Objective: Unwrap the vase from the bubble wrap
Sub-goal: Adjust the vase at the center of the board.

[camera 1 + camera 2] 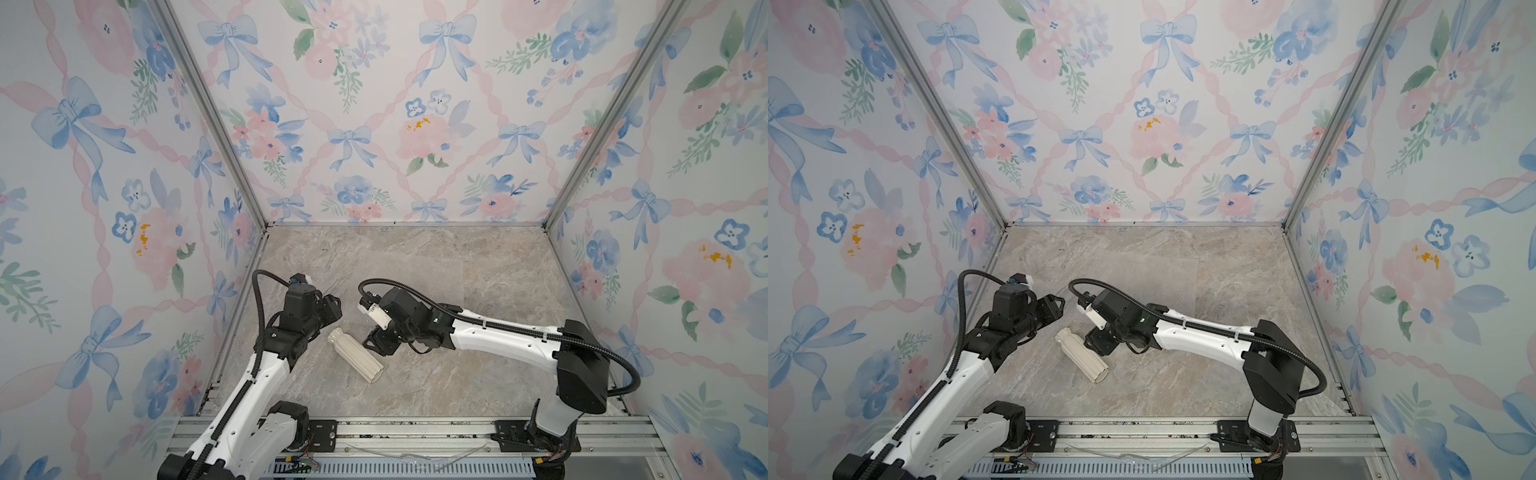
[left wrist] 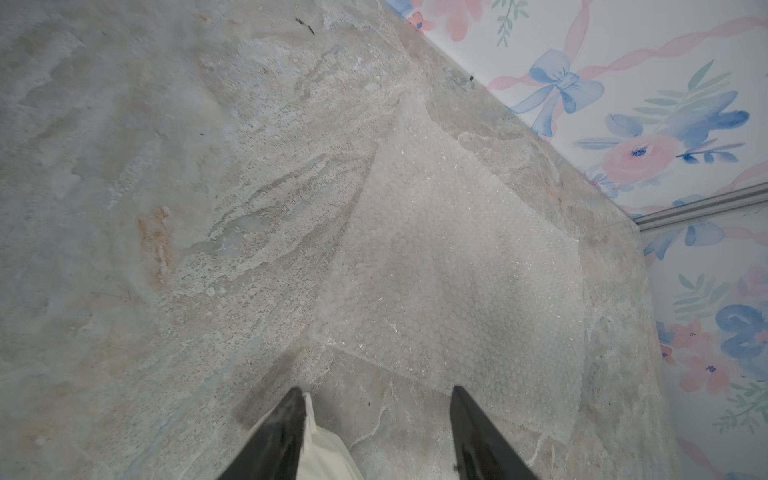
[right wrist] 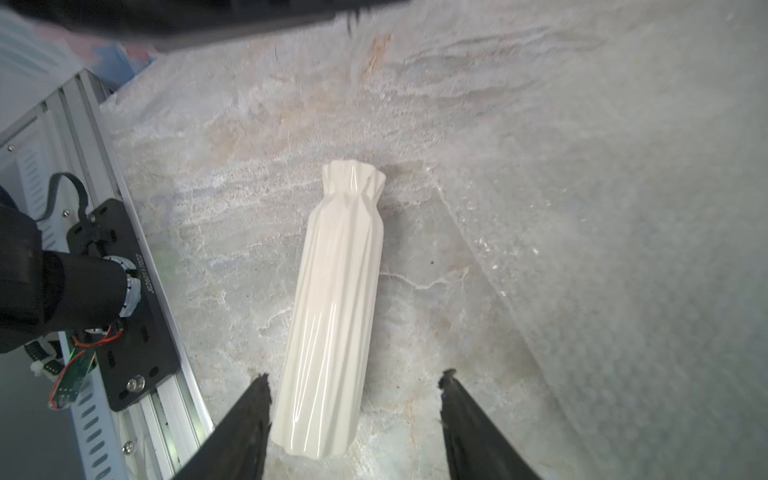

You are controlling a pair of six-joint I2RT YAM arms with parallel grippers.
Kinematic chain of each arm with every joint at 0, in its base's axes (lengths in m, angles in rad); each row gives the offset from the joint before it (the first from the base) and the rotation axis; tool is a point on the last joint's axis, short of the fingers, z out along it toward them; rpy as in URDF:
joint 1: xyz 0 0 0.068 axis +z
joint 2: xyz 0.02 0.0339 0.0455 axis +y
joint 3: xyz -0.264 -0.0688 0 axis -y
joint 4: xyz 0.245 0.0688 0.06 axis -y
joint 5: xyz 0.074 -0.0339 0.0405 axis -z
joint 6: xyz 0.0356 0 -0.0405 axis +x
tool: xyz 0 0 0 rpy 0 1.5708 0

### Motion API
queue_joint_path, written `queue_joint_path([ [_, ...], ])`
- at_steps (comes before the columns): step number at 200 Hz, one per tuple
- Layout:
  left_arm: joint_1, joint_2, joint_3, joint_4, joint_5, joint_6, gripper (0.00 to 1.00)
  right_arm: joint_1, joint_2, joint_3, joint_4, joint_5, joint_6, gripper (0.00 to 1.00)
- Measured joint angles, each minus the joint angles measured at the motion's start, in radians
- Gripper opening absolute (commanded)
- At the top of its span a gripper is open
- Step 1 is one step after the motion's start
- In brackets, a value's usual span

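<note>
Subject item, a cream-white ribbed ceramic vase (image 1: pixel 355 353) (image 1: pixel 1081 355), lies on its side on the grey marble-patterned tabletop (image 1: pixel 457 374) (image 1: pixel 1183 386), near the front and between the two arms in both top views. Its narrowed neck end points toward the left gripper (image 1: pixel 332 307) (image 1: pixel 1054 305); its broad end points toward the aluminium rail (image 1: pixel 415 428) at the near edge. In the right wrist view the vase (image 3: pixel 336 307) is bare, with no covering on it, and rests directly on the tabletop. The transparent dotted bubble wrap sheet (image 3: pixel 602 249) lies spread flat beside it, its edge near the vase but apart from it. The left wrist view shows the same sheet (image 2: pixel 457 270) flat on the table, reaching toward the floral-papered wall (image 2: pixel 623 104). In the top views the sheet is too faint to outline. The left gripper (image 2: pixel 376 399) has its jaws parted and clamps nothing. A pale part of the vase (image 2: pixel 324 449) shows just inside one finger, and contact cannot be judged. The right gripper (image 3: pixel 355 386) (image 1: pixel 376 345) also stands with its jaws apart. The vase's broad end lies between them, close against one finger (image 3: pixel 257 407) with a clear gap to the other, so it is not gripped.
</note>
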Motion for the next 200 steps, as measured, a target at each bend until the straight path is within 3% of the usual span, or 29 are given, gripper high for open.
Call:
queue_joint_path([
  [59, 0.021, -0.122, -0.032, -0.03, -0.051, -0.051, 0.61, 0.041, 0.18, 0.228, -0.13, -0.018, 0.029, 0.64],
  [117, 0.036, -0.183, -0.033, -0.059, -0.059, -0.058, 0.61, 0.047, 0.325, 0.441, -0.255, 0.065, 0.043, 0.67],
  [200, 0.036, -0.439, -0.033, -0.074, -0.129, -0.077, 0.64, 0.039, 0.546, 0.741, -0.416, 0.146, 0.038, 0.68],
])
